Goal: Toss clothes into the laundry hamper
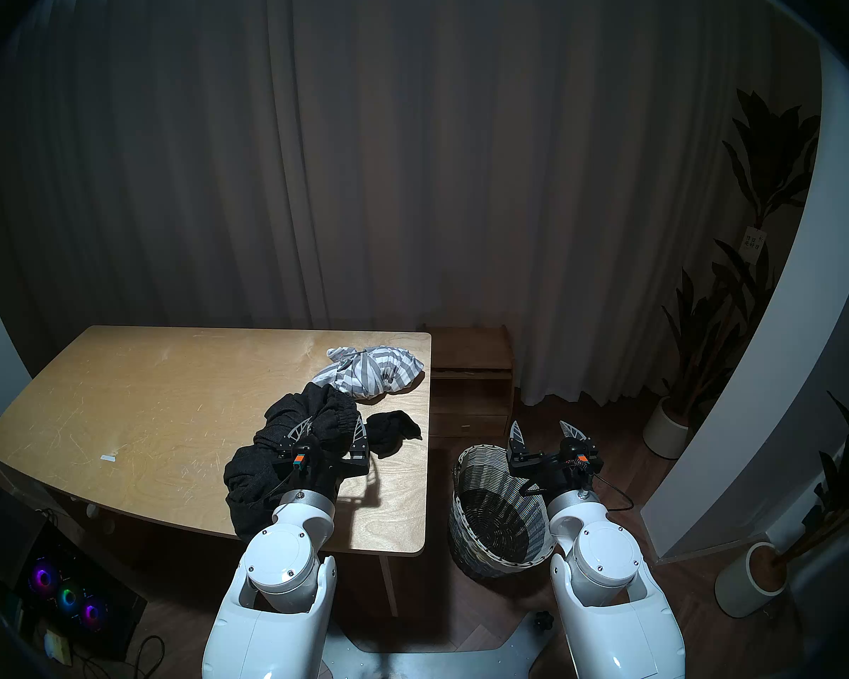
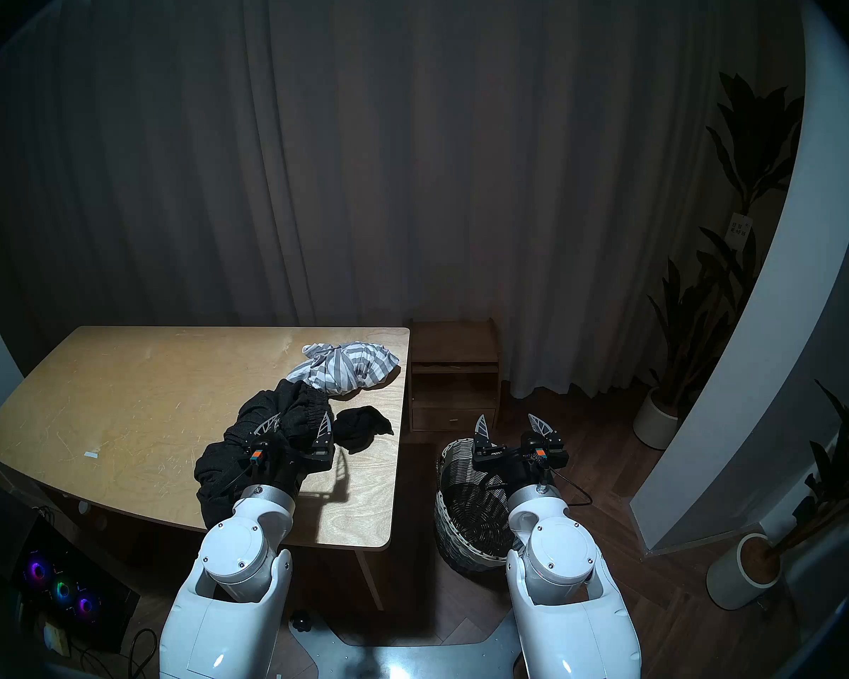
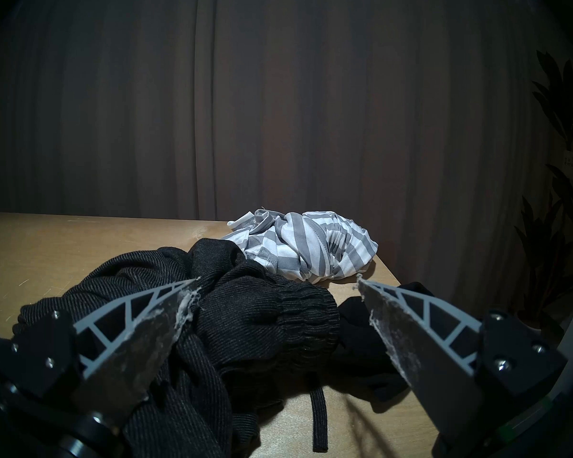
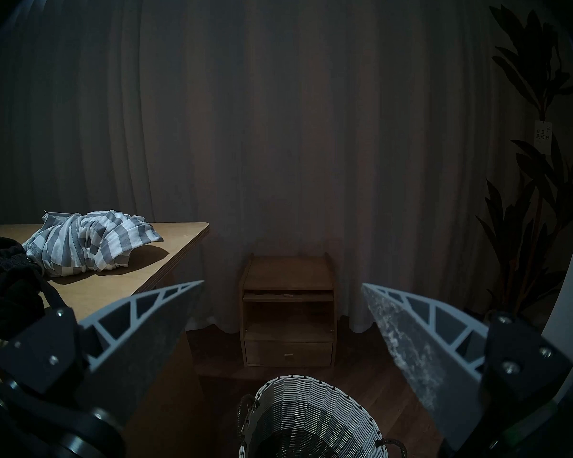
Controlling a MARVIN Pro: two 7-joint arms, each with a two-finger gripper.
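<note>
Landmark = the wooden table point(image 1: 167, 408). All 3 clothes lay on its right half. The big black knit garment point(image 1: 290, 428) was heaped at the near-right part, w/ one end drooping over the table's near edge; its ribbed cuff point(image 3: 298, 312) faced the table's right edge. The small black garment point(image 1: 393, 430) sat just beside it on the right, touching it, close to the table's right edge. The grey-and-white striped garment point(image 1: 376, 372) was bunched at the table's far-right corner, its near edge touching the black knit heap.

The laundry hamper point(image 1: 466, 511) stood on the floor off the table's right side, near the near-right corner, not touching the table as far as could be seen; inside looked bare. A brown wooden shelf unit point(image 1: 471, 369) stood on the floor beyond the table's far-right corner, by the curtain point(image 1: 363, 149).

Left gripper point(image 1: 332, 425) hovered above the table over the black knit heap, pointed level, fingers spread wide, nothing btwn them. In the left wrist view the fingertips point(image 3: 186, 283) framed the cuff w/o closing on it.

Right gripper point(image 1: 545, 430) hung off the table's right side, above the hamper's far rim, fingers also spread wide & holding nothing.
</note>
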